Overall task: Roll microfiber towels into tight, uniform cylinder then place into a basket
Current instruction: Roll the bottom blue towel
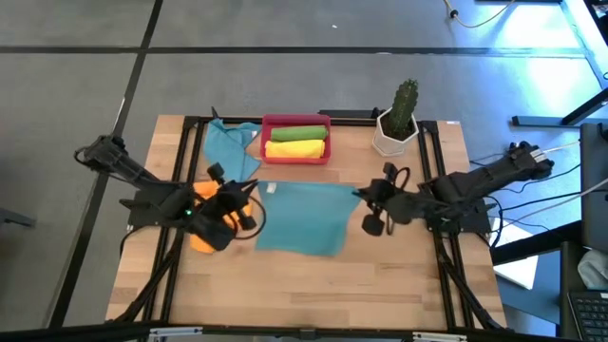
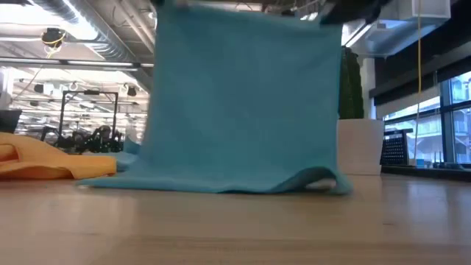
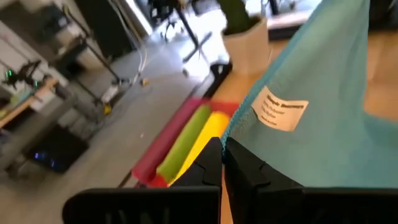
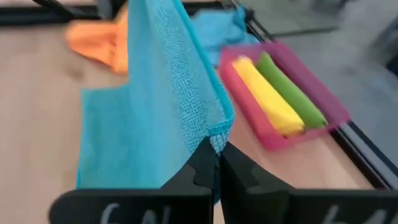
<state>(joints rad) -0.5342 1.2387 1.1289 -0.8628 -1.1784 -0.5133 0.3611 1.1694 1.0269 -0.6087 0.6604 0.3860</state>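
Both hands are pinched shut on the teal towel, the left hand on one top corner and the right hand on the other, so the cloth hangs between them like a curtain with its lower edge dragging on the bench. The red basket sits just behind the towel, against the bench's far edge, and already holds a green roll and a yellow roll side by side.

The main risk appears to be the grip itself. Each hand holds only a small bite of corner fabric, and in the right wrist view the cloth bunches just above the fingertips; a sharp pull apart could strip a corner free and drop the towel in a heap.

A second risk is an uneven lay-down. If one hand lowers ahead of the other, the towel would likely land skewed or creased, and the roll would come out tapered rather than uniform.

The orange towel lies on the left-hand side of the teal one, very near its edge, and another teal cloth lies beside the basket. A drag toward either could catch and pull it along. The cactus pot, to the other side of the basket, stands close to the right arm's reach and could be knocked.
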